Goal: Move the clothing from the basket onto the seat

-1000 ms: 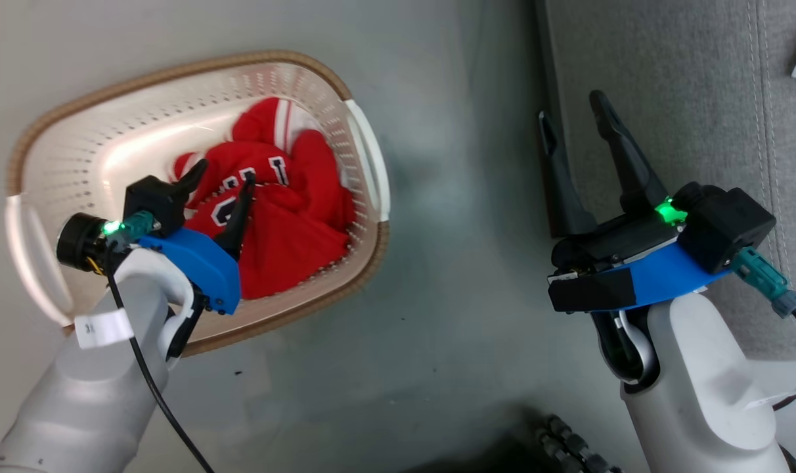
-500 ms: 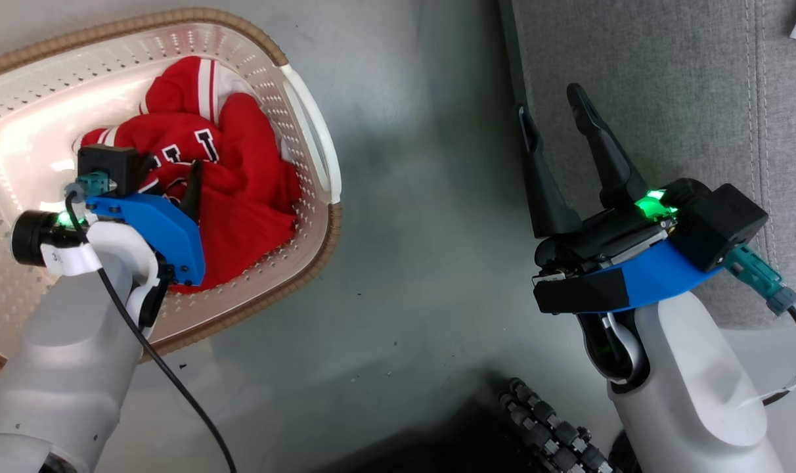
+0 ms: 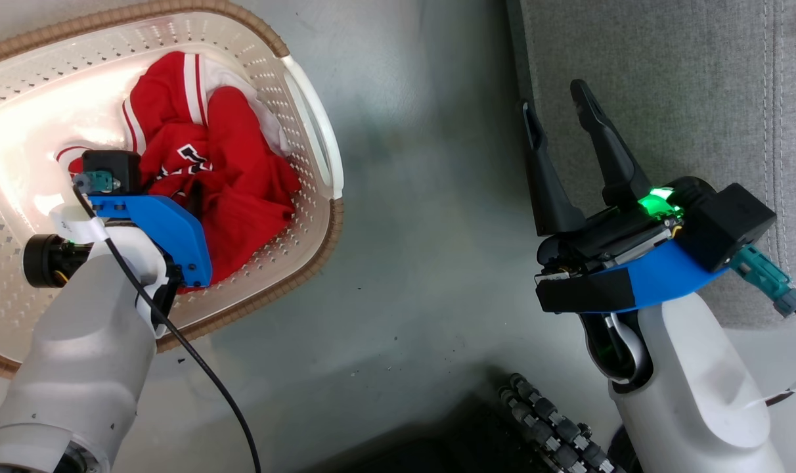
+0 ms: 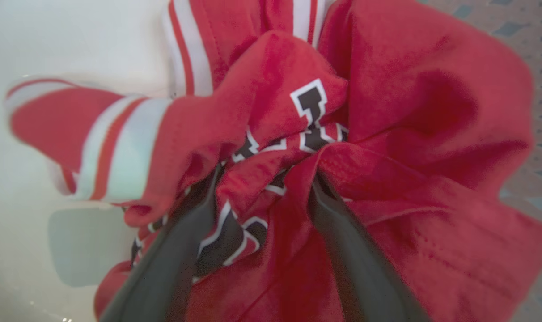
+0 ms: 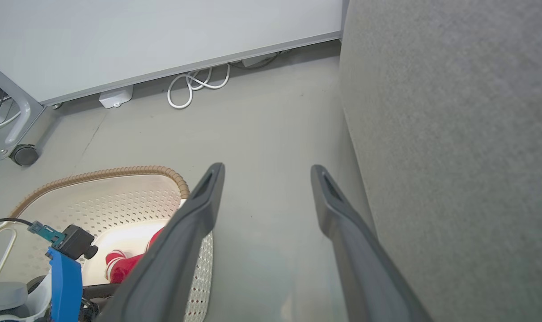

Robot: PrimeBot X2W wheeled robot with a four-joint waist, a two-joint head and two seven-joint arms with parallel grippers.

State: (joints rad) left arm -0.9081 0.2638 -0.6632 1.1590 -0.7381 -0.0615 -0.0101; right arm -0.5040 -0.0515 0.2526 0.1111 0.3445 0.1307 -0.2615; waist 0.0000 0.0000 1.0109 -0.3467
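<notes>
Since the frame half a second back, the left gripper (image 4: 266, 176) sits deeper in the clothing (image 3: 240, 190). Its fingers have gone behind the blue wrist mount in the head view, and the red cloth is bunched tighter, with the black-and-white lettering drawn toward the middle of the pile. Grey floor (image 3: 424, 230) runs down the centre of the head view. At the upper right lies the seat (image 3: 667, 79), grey fabric with a stitched seam down its right side. At the upper left stands the basket (image 3: 56, 72), cream and perforated, with a brown rim along its lower right edge and a white handle on its right side. The red heap of clothing lies inside the basket, toward its right wall and well apart from the seat. In the left wrist view the two dark fingers (image 4: 177, 250) stand spread and sunk into the heap. A fold of lettered red fabric is bunched between them, not squeezed, with more cloth on either side. A red band with white stripes sticks out at the left of that view. The right gripper (image 3: 552, 98) hovers at the centre right of the head view, fingers spread wide, its tips straddling the seat's left edge in the picture.
</notes>
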